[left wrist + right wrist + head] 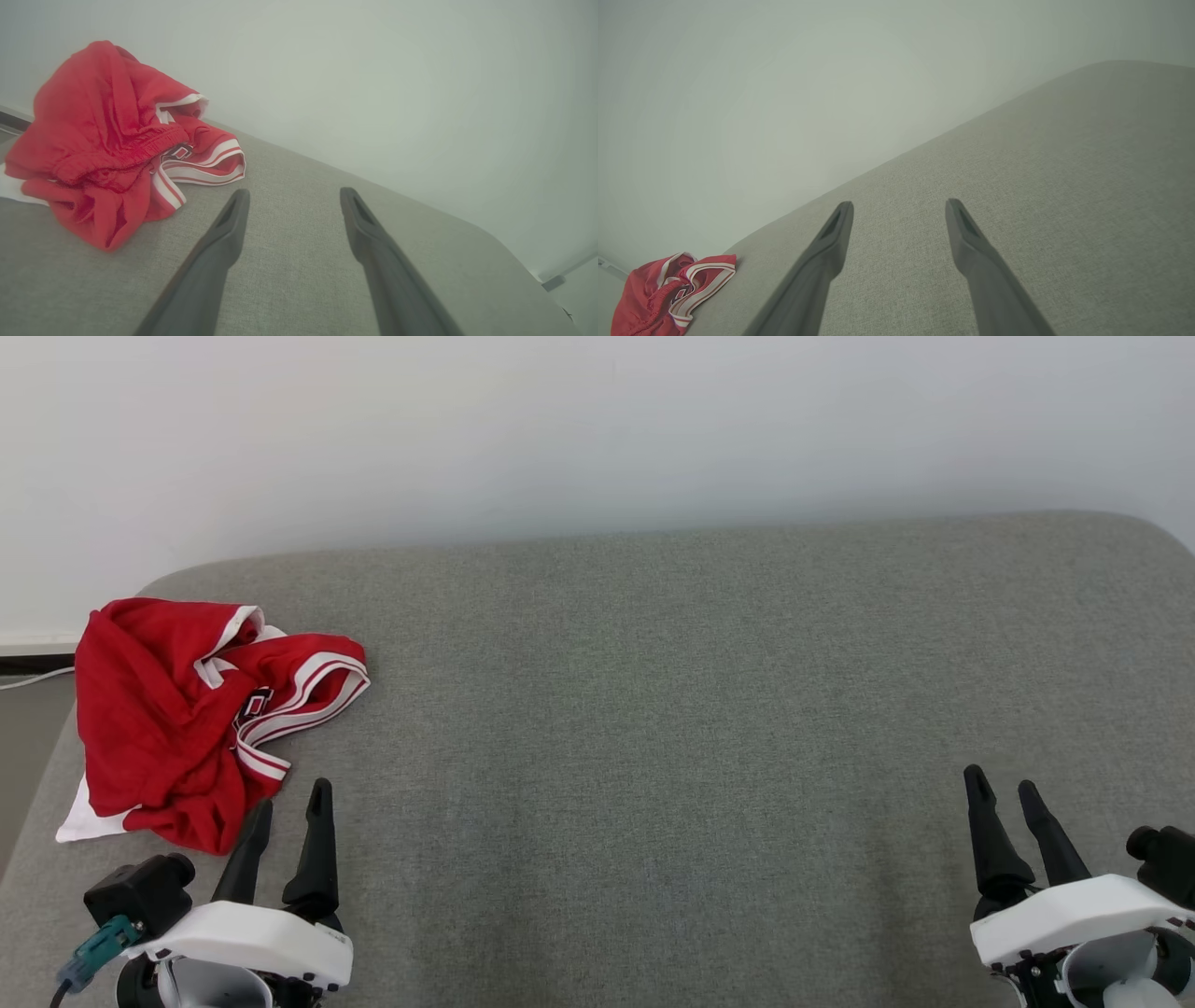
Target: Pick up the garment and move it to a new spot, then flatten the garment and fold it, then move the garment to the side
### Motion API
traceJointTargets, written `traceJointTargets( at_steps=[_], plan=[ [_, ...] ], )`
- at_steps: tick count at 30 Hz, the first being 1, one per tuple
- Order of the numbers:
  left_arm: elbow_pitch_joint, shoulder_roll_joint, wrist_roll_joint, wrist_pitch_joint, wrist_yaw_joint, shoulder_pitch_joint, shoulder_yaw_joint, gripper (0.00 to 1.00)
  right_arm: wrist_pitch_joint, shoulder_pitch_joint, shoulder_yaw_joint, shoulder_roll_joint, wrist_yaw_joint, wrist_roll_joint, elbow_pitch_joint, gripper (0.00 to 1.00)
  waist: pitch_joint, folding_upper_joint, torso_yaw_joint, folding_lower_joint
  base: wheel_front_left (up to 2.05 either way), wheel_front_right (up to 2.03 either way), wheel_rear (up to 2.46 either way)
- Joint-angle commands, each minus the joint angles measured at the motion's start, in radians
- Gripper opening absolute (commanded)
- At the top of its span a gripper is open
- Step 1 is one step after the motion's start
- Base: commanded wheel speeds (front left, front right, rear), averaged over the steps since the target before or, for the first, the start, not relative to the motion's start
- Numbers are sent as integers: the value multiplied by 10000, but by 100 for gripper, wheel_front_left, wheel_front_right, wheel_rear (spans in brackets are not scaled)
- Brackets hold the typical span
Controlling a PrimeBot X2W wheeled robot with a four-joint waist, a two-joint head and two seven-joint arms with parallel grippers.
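Observation:
The garment [187,719] is a crumpled red piece with white-striped trim, lying bunched at the left end of the grey padded surface [653,709]. In the left wrist view the garment [107,144] sits up and to the left of the fingers. My left gripper [291,798] is open just below and right of the heap, touching nothing; the same open gripper [294,196] has bare fabric between its fingers. My right gripper [1001,782] is open at the lower right, far from the cloth. From the right wrist, the gripper [899,205] is empty and the garment [668,289] lies far at lower left.
A pale wall [597,429] rises right behind the padded surface. The surface's rounded left edge [56,756] runs close beside the garment, with a white cable [28,681] beyond it. A wide stretch of grey fabric lies between the two grippers.

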Motion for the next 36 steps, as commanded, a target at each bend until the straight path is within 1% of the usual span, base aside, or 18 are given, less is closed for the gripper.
traceJointTargets(
  at_steps=[1,11,24,36],
  plan=[
    [-317,253,378,-176,86,-475,143,100,-203,-511,224,-204,2,-419,-226,100,-8,0,-2,-1,0,0,0],
    [-387,434,1604,-452,416,-446,-88,100,-495,-581,655,-332,2,-1498,-276,100,-71,0,-55,-1,0,0,0],
    [-411,642,2868,-412,752,-313,-268,100,-875,-648,1079,-413,2,-2836,-27,100,-104,0,-63,-1,0,0,0],
    [-408,630,3536,-211,977,-176,-272,100,-1225,-644,1033,-298,2,-3791,128,100,-120,0,-29,-1,0,0,0]
  ],
)
